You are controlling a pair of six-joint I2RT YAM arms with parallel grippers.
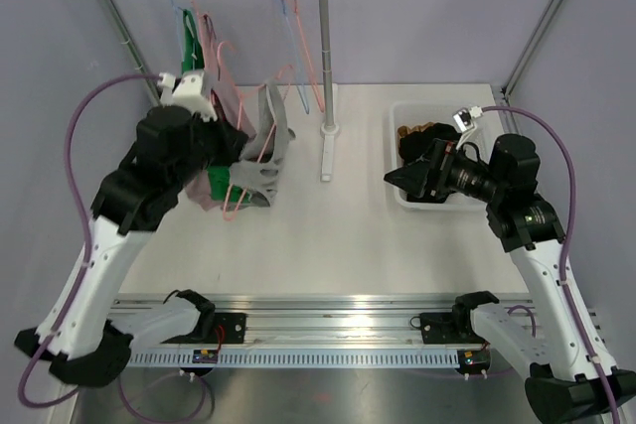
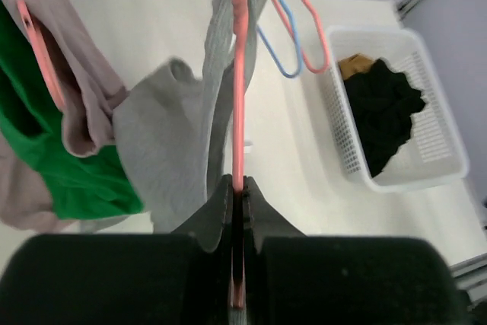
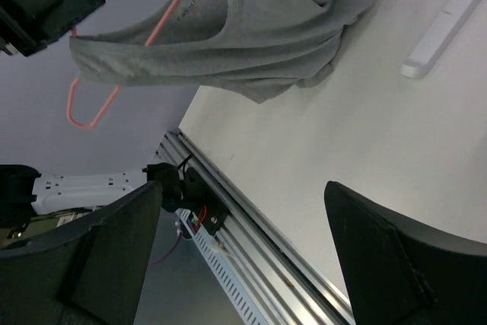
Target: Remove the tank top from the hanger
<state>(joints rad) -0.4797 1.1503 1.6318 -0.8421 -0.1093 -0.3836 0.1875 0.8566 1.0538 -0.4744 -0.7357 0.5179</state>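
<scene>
A grey tank top (image 1: pixel 266 146) hangs on a pink hanger (image 1: pixel 237 201), held off the rail above the table's left half. My left gripper (image 1: pixel 244 149) is shut on the hanger. In the left wrist view the jaws (image 2: pixel 238 184) pinch the pink hanger wire (image 2: pixel 240 97), with the tank top (image 2: pixel 167 157) draped to their left. My right gripper (image 1: pixel 391 178) is open and empty, over the left edge of the basket. In the right wrist view the right gripper (image 3: pixel 243 188) faces the tank top (image 3: pixel 228 36) and hanger (image 3: pixel 91 112) from a distance.
A clothes rack (image 1: pixel 321 57) stands at the back with blue and pink hangers (image 1: pixel 288 7). Green (image 2: pixel 61 165) and beige (image 2: pixel 76 74) garments hang left of the tank top. A white basket (image 1: pixel 402 116) of dark clothes sits at the right. A metal rail (image 1: pixel 328 330) runs along the near edge.
</scene>
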